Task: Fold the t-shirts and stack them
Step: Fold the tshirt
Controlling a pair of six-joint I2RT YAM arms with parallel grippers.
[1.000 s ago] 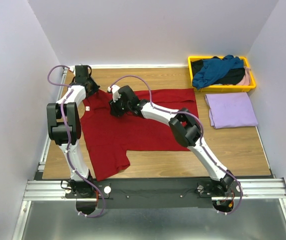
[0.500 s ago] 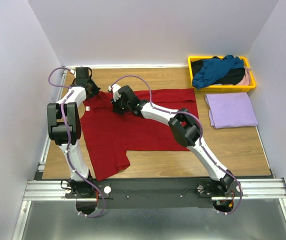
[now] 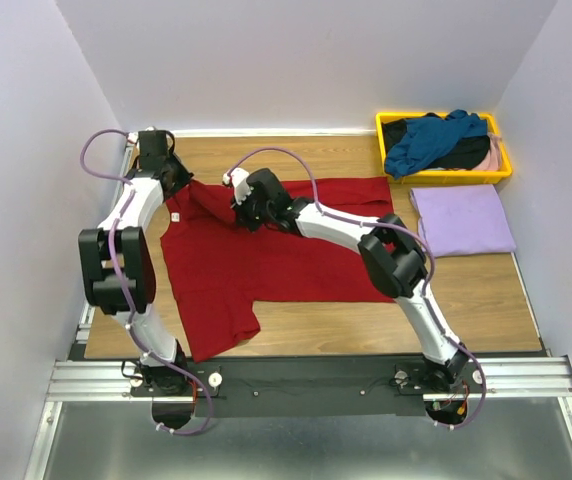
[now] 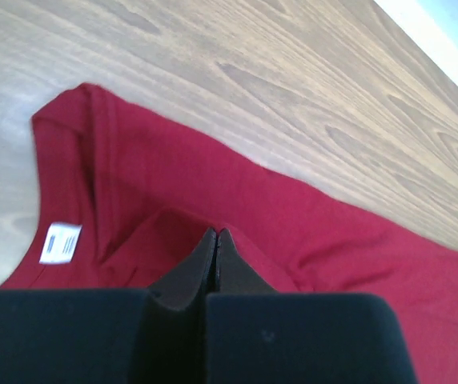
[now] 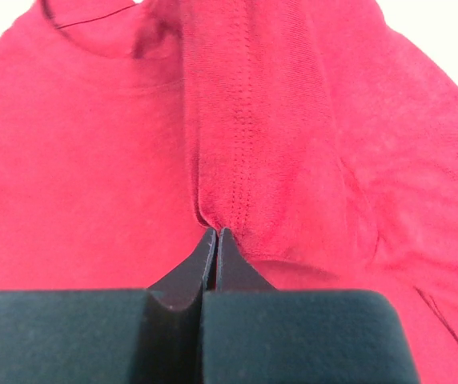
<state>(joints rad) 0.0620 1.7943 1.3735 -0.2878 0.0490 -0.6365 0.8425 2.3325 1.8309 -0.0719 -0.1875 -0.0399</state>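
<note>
Top external: yellow tray just beyond lavender shirt.

Dark red t-shirt: soft matt knit cloth, creased, with fine stitched rows along the seam.
Neck label: white, smooth, flat.
Lavender t-shirt: matt cloth, smooth-lying.
Table: wood grain, smooth with a faint sheen.
Tray: yellow plastic, glossy; far right.
Base rail: grooved bare metal, dull shine.
Left gripper: matt black.
Right gripper: matt black.
</note>
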